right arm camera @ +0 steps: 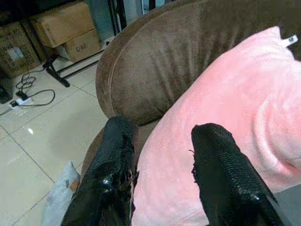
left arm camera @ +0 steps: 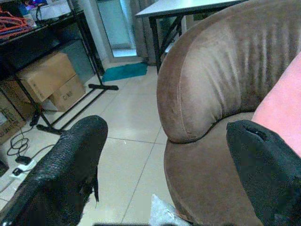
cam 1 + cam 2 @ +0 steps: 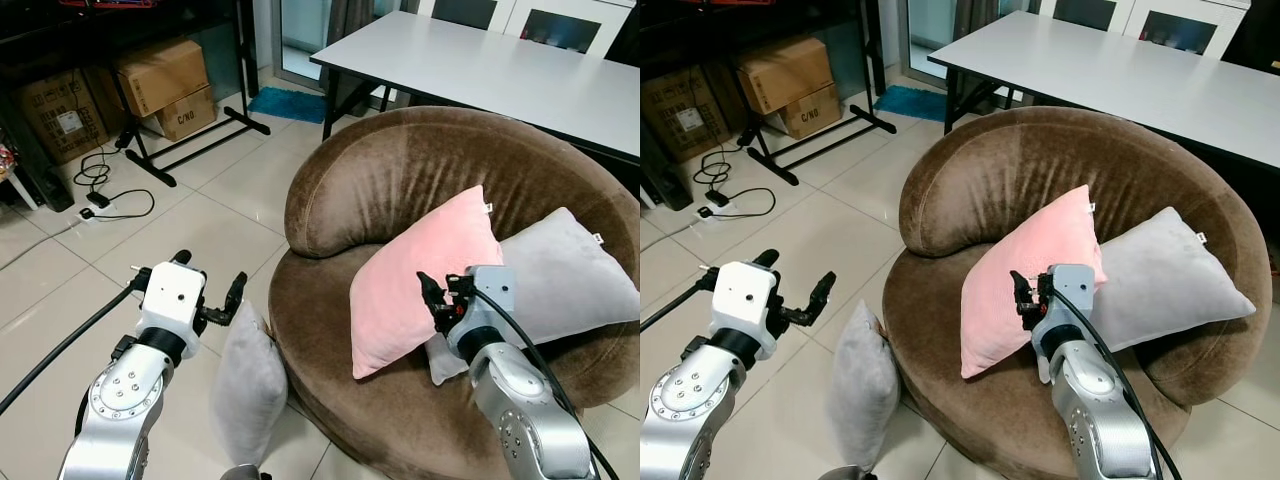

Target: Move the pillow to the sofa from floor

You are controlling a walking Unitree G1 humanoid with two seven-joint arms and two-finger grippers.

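boxes (image 3: 160, 85): upper left of the frame, stacked under a black rack, cables on the floor in front
left end effector (image 3: 208, 289): lower left, fingers spread wide, holding nothing, just above the grey pillow
grey pillow (image 3: 247, 388): bottom centre-left, upright on the floor, leaning against the sofa's base
sofa (image 3: 420, 180): centre, round and brown
pink pillow (image 3: 415, 275): centre, propped on the seat
right end effector (image 3: 432, 293): lower right, fingers parted, empty, at the pink pillow's edge
second grey pillow (image 3: 565, 270): right, on the seat
desk (image 3: 500, 65): upper right, white, behind the sofa
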